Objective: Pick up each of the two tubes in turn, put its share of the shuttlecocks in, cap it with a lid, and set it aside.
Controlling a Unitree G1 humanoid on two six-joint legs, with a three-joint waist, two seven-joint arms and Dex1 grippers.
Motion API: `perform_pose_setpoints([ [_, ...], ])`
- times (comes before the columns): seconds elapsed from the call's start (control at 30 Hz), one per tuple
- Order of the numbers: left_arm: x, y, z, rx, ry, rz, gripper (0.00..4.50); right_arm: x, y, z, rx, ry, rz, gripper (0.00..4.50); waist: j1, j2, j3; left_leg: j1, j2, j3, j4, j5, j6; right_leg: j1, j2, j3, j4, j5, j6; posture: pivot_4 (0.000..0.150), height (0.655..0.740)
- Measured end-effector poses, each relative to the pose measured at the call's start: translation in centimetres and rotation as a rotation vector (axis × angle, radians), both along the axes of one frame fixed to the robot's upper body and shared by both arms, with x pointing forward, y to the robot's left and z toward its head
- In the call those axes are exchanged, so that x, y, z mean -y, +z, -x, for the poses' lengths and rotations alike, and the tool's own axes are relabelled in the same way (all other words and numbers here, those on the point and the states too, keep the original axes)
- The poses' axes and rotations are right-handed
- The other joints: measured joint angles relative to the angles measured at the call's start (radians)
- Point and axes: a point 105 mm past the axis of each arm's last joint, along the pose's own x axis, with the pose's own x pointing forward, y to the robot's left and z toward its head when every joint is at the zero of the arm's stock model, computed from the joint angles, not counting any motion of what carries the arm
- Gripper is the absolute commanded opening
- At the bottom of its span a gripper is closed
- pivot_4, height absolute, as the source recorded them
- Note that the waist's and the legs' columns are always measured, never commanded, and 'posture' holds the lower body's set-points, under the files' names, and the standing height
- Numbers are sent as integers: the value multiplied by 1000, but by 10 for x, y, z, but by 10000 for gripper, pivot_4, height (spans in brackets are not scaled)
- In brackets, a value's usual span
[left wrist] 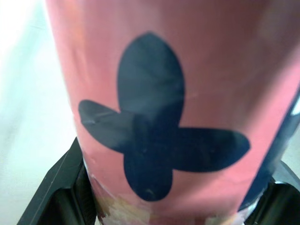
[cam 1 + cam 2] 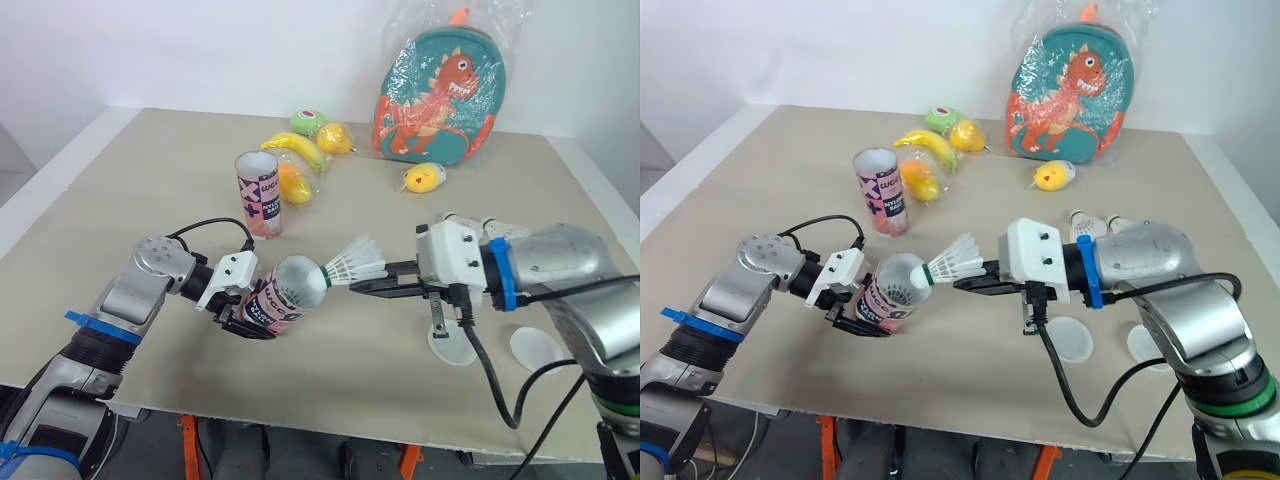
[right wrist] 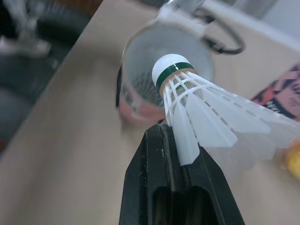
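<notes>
Gripping a pink printed cardboard tube (image 2: 285,295), left gripper (image 2: 248,318) holds it tilted over the beige table (image 2: 150,180), open mouth facing right. Right gripper (image 2: 365,286) pinches a white feathered shuttlecock (image 2: 358,262), green-banded cork at the tube's mouth.

Bright, even light leaves only soft shadows on the table (image 2: 130,180) and glare on the plastic-wrapped backpack (image 2: 438,95).

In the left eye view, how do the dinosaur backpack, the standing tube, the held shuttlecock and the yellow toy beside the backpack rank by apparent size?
1. dinosaur backpack
2. standing tube
3. held shuttlecock
4. yellow toy
The shuttlecock is nearer the camera, so its place above the toy is unsure.
</notes>
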Motion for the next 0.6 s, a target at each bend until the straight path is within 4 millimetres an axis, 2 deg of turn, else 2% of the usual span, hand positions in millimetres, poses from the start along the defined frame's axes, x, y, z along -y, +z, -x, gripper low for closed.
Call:
perform_pose_setpoints([
  [0.23,-2,0,-1,3,10,-3,34017,-13,3,-9,34,85,47,1012,-2,1,0,0,1,-1,0,0,0,0,2,0,1,1,0,1500,7302],
  [0.37,-3,0,-1,6,14,-7,34017,-27,19,-15,76,118,36,14217,-9,1,1,0,2,-1,1,1,-1,0,2,-1,2,2,-1,1500,7302],
  [0.43,-3,0,0,5,13,-6,34017,-29,22,-14,80,129,35,23144,-9,1,1,0,2,-1,1,1,-1,0,2,-1,2,1,-1,1500,7302],
  [0.47,-3,0,0,4,12,-7,34017,-32,23,-10,60,159,20,29424,-10,1,1,0,2,-1,0,1,-1,0,2,-1,2,1,-1,1500,7302],
  [0.5,-4,0,0,4,12,-7,34017,-33,24,-9,58,165,18,32636,-10,1,1,0,2,-1,0,1,-1,0,2,-1,2,1,-1,1500,7302],
  [0.6,-4,0,0,4,11,-7,34017,-37,33,4,23,225,-44,32636,-10,1,1,0,1,-2,0,1,-1,0,2,-1,4,2,3,1500,7302],
])
